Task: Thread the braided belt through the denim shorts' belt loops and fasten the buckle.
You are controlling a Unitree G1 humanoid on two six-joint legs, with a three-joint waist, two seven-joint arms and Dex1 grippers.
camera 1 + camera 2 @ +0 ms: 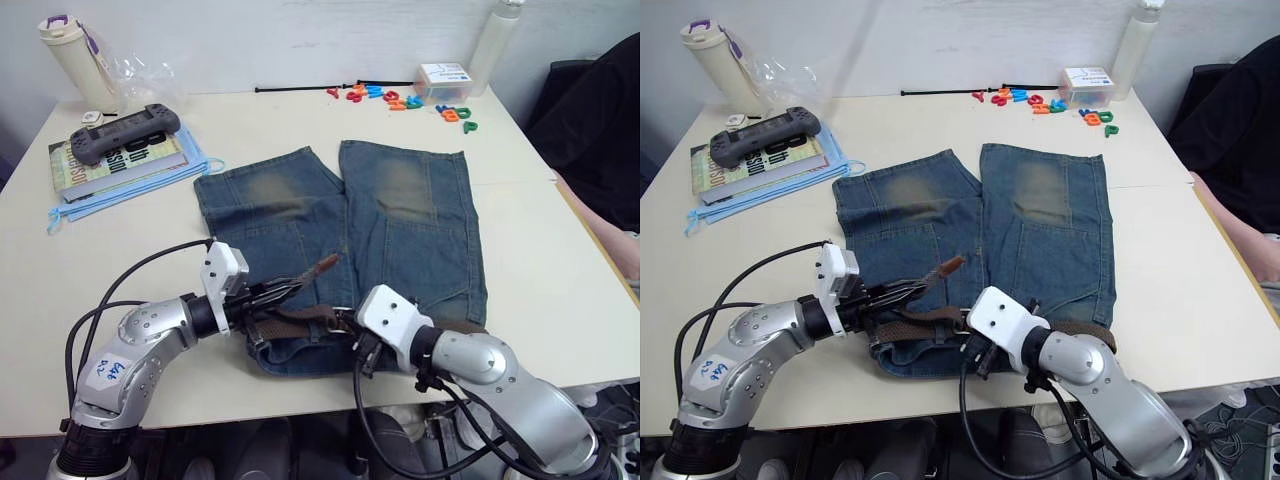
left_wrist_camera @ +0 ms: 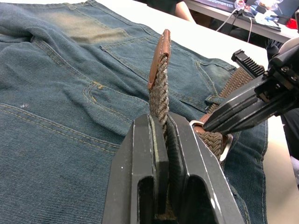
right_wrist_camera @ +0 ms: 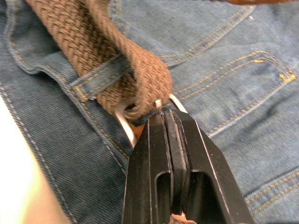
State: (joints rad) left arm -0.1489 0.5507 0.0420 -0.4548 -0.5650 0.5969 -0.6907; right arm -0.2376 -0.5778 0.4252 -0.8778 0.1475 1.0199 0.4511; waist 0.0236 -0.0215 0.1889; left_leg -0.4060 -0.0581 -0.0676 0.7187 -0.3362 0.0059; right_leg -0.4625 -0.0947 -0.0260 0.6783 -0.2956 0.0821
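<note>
The denim shorts [image 1: 400,230] lie flat on the table, waistband toward me. The braided belt [image 1: 300,315] runs along the waistband and passes under a belt loop [image 3: 100,79]. My left gripper [image 2: 161,126] is shut on the belt's free end, whose tan leather tip [image 2: 161,51] sticks up over the left leg. My right gripper [image 3: 164,114] is shut on the silver buckle [image 3: 124,121] at the middle of the waistband. The two grippers are close together, with the fingertips [image 2: 243,107] of the right one pointing toward the left one.
A book [image 1: 120,160] with a grey game controller [image 1: 125,130] on it lies at the back left on blue sheets, beside a capped bottle [image 1: 75,60]. Coloured plastic letters [image 1: 400,100], a small box [image 1: 445,80] and a white bottle [image 1: 495,40] sit at the back right. A person sits at the right edge [image 1: 605,130].
</note>
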